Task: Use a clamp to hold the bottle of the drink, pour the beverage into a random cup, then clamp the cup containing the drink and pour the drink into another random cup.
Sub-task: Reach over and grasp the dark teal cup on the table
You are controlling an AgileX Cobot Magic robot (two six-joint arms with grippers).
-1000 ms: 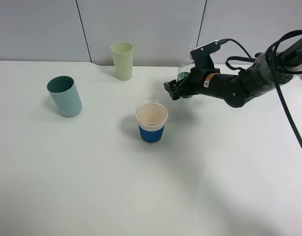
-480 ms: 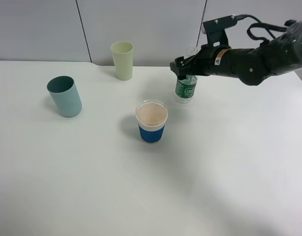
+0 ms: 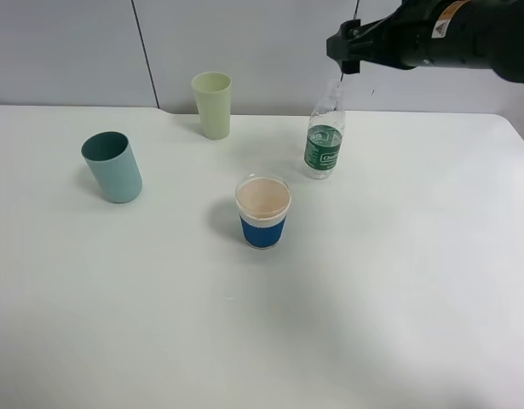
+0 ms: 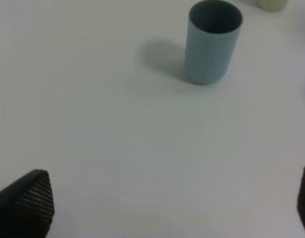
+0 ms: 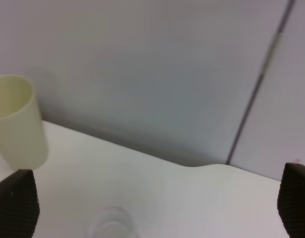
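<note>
The bottle, clear with a dark green label, stands upright and uncapped on the table; its mouth shows in the right wrist view. My right gripper hangs open and empty above the bottle top, and its wide jaws show in the right wrist view. The teal tumbler stands at the far left and also shows in the left wrist view; I cannot see its contents. My left gripper is open and empty, well short of the tumbler, and is out of the exterior view.
A blue-sleeved paper cup with a pale brown inside stands mid-table, in front and left of the bottle. A pale yellow-green tumbler stands at the back near the wall and shows in the right wrist view. The white table is bare in front.
My right gripper let go of the bottle and rose up and to the right. The bottle now stands upright by itself. The cups have not moved.
</note>
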